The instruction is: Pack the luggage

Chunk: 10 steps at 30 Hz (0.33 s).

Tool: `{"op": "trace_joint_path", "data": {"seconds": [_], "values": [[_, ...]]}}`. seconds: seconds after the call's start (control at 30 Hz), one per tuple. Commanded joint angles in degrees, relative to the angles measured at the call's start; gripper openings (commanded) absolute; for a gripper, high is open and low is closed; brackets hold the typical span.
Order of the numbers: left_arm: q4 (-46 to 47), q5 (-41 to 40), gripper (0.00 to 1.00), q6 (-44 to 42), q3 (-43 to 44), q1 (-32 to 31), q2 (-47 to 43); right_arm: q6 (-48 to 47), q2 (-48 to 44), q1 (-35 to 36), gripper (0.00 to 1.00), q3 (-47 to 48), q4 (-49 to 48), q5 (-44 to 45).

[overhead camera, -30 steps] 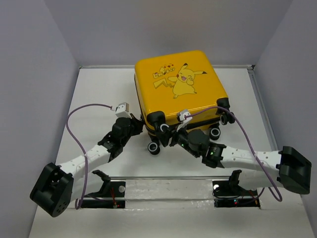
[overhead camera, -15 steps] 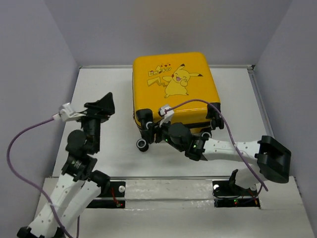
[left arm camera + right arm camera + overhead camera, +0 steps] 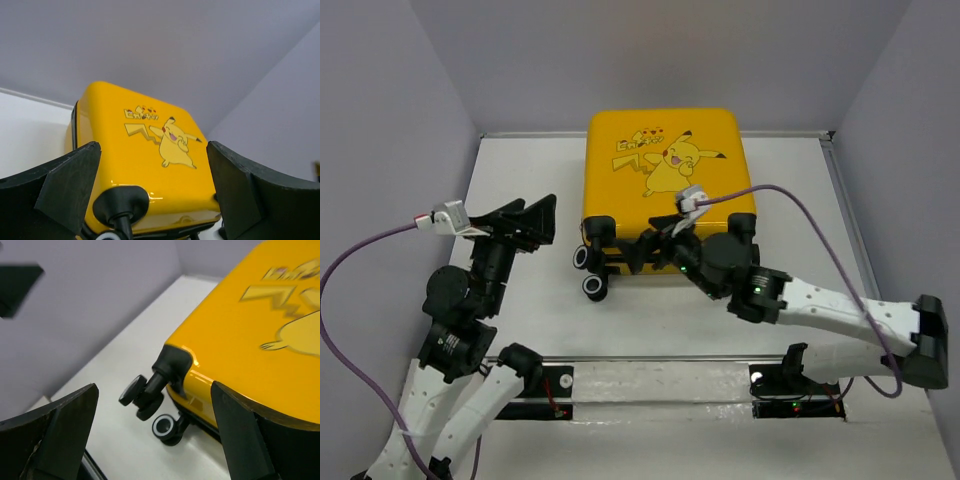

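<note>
The luggage [image 3: 660, 190] is a yellow hard-shell case lying flat and closed at the back middle of the table, Pikachu print up, its black-and-white wheels [image 3: 592, 272] toward me. My left gripper [image 3: 535, 224] hangs open just left of the case, touching nothing; in its wrist view the luggage [image 3: 150, 165] fills the space beyond my left gripper [image 3: 152, 147]. My right gripper [image 3: 638, 252] is open at the case's near left corner. Its wrist view shows my right gripper [image 3: 154, 387] framing the corner wheels [image 3: 165, 426] and the yellow shell [image 3: 240, 340], with nothing held.
Grey walls close in the white table [image 3: 520, 180] on the left, back and right. A metal rail [image 3: 650, 360] runs along the near edge by the arm bases. Purple cables [image 3: 370, 250] loop off both wrists; the right one arcs over the case's near right corner.
Both grippers have opened. The left arm has drawn back from the case and risen at the left. The luggage has slid and turned slightly to the left, and the right gripper has let go of it.
</note>
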State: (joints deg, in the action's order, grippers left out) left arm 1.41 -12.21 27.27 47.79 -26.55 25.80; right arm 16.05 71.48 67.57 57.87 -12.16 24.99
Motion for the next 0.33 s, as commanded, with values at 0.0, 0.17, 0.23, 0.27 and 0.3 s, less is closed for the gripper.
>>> {"op": "trace_joint_path", "data": {"seconds": [0.0, 0.17, 0.23, 0.27, 0.3], "values": [[-1.32, 5.79, 0.99, -3.88, 3.97, -0.09, -0.22, -6.38, -15.29, 0.28, 1.0, -3.37, 2.49, 11.2], [-2.73, 7.11, 0.99, -5.55, 5.82, -0.09, -1.28, -9.72, -30.49, 0.28, 1.0, -9.08, 5.57, 22.18], [-2.82, 7.02, 0.99, -5.38, 5.21, -0.09, -1.19, -9.55, -33.24, 0.28, 1.0, -11.62, 5.57, 23.78], [-2.82, 7.02, 0.99, -5.38, 5.03, -0.09, -1.02, -9.38, -34.73, 0.28, 1.0, -12.33, 5.57, 24.22], [-2.82, 7.11, 0.99, -5.29, 4.95, -0.09, -0.84, -9.2, -35.09, 0.28, 1.0, -12.77, 5.57, 24.57]]}}
